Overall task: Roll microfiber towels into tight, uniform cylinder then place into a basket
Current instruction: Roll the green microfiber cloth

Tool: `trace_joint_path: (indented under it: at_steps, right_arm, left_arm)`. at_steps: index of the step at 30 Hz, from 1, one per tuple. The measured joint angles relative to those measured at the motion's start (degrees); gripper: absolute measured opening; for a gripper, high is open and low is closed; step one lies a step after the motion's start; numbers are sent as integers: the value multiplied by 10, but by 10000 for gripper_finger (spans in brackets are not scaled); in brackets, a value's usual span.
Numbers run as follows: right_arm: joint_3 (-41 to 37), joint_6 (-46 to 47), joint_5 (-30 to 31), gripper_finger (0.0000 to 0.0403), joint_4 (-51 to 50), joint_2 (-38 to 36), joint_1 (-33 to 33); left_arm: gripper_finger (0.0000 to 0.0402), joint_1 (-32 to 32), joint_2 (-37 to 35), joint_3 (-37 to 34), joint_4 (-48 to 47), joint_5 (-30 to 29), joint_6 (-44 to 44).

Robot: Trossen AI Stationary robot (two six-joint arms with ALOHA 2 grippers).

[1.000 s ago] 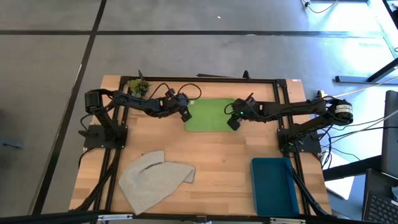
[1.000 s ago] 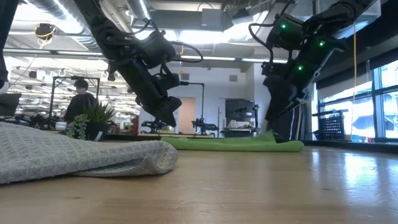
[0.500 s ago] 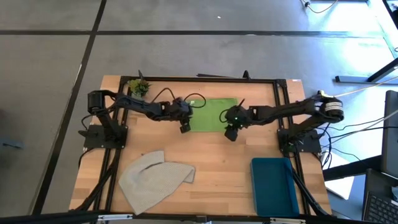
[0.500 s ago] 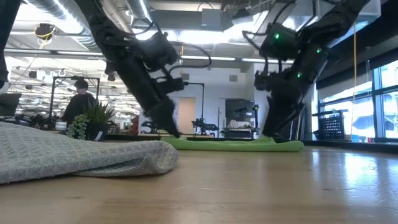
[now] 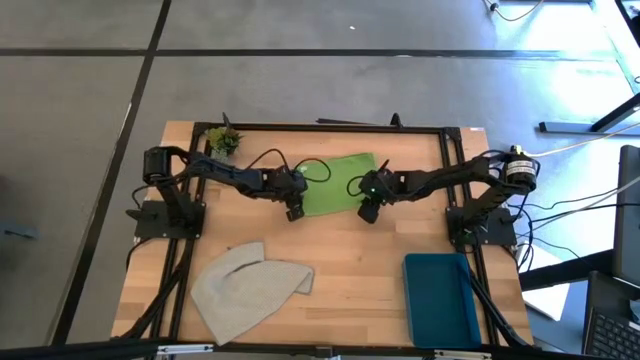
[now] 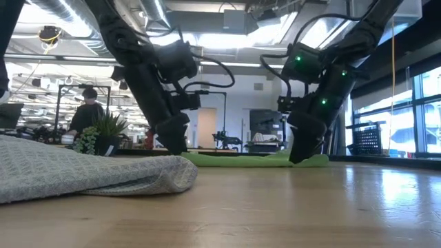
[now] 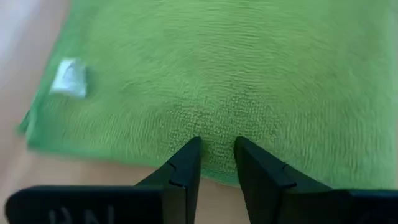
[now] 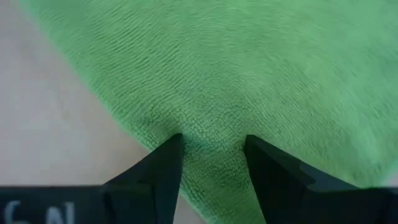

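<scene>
We are finding the lime green towel [image 5: 335,183] lying flat at the far middle of the worktop [image 5: 350,255]. The left gripper [image 7: 216,149] is pressing down on its near left edge and the right gripper [image 8: 211,146] on its near right corner; both sets of jaws are part open over the cloth. The grey-beige towel [image 5: 248,285] is lying crumpled near the front left, and the basket [image 5: 441,297] is sitting at the front right.

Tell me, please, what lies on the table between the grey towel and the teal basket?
Nothing: in the high view, bare wood runs from the grey towel to the teal basket. The green towel lies farther back.
</scene>
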Motion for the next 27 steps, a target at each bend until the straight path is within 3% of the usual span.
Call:
trace_joint_path:
  at_steps: [5, 12, 16, 20, 27]
  right_arm:
    - [-1, -23, 45, 178, 24, 1, -18]
    - [6, -50, 57, 178, 46, -12, -33]
    - [23, -43, 11, 178, 35, -44, -29]
    - [21, -4, -71, 178, 27, -55, -13]
    - [1, 48, -77, 178, 31, -18, 23]
  left_arm:
    - [92, -47, 0, -1, 0, 35, -43]
    - [92, -97, -15, 11, -5, 25, -49]
    - [92, -105, -67, 46, -29, 2, -34]
    - [92, -98, -105, 52, -77, -71, -19]
    - [92, -70, -80, 29, -93, -94, -37]
